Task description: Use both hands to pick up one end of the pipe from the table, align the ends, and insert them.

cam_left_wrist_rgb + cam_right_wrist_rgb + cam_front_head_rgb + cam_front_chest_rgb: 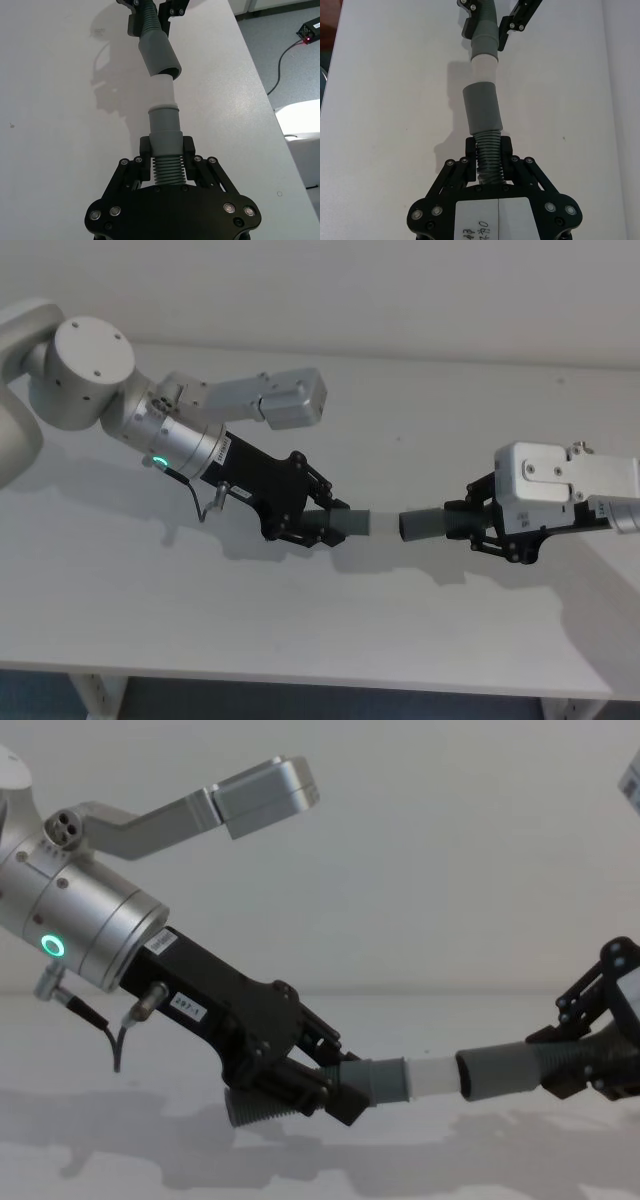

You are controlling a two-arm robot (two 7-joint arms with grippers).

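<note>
Both pieces of the pipe are held in the air above the white table, end to end. My left gripper is shut on the short piece's corrugated part. Its grey collar and white spigot point at the other piece. My right gripper is shut on the long hose just behind its smooth socket cuff. In the chest view the spigot tip sits right at the mouth of the cuff, nearly in line with it. A narrow gap shows between them in the right wrist view.
The table's front edge runs well in front of the grippers. In the left wrist view the table's side edge drops to a floor with a cable and a black box. A silver link of the left arm hangs above the work.
</note>
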